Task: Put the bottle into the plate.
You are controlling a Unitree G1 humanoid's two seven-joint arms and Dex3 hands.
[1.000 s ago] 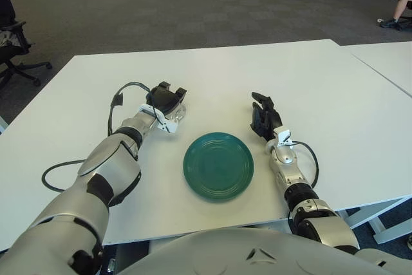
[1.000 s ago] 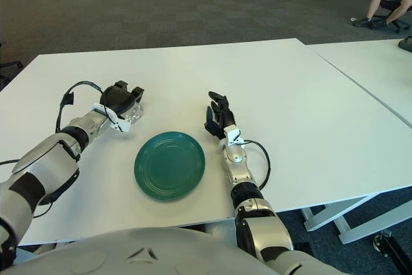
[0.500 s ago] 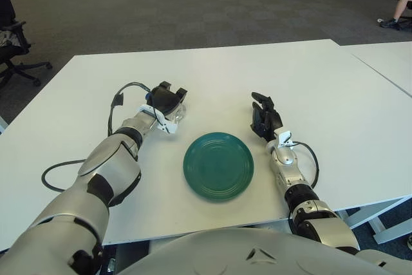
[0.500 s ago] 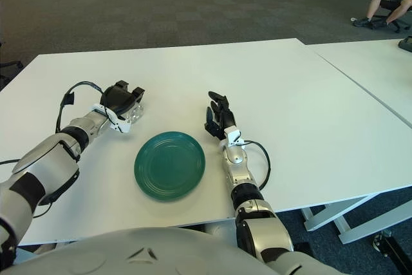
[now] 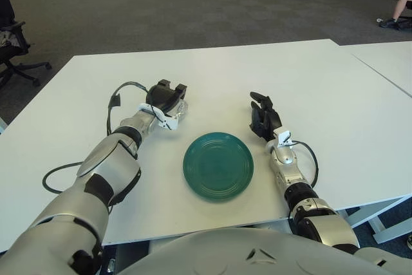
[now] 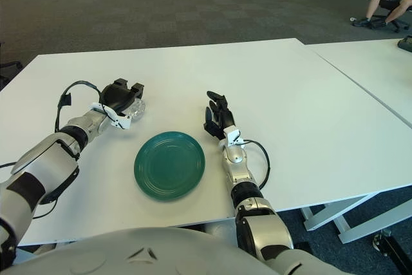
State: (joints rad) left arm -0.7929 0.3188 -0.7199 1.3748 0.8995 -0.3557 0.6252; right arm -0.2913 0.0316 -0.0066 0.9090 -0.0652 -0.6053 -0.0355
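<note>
On the white surface (image 5: 309,82) a round green plate (image 5: 218,165) lies flat near the front edge, with nothing on it. The left hand (image 5: 165,98) is up and to the left of the plate, well clear of its rim, with its dark fingers (image 6: 120,92) curled over a small clear bottle (image 6: 137,108). The bottle shows only as a bit of transparent plastic poking out on the right side of the hand, so the hand is gripping it; whether the bottle touches the surface cannot be told. A black cable (image 5: 119,98) loops from the left wrist back along the forearm.

The right hand (image 5: 262,116) shows just to the right of the plate, apart from it. Its fingers point away from the robot, loosely extended, and hold nothing.

Behind the surface is grey carpet (image 5: 129,11), with an office chair (image 5: 13,43) at the far left.
</note>
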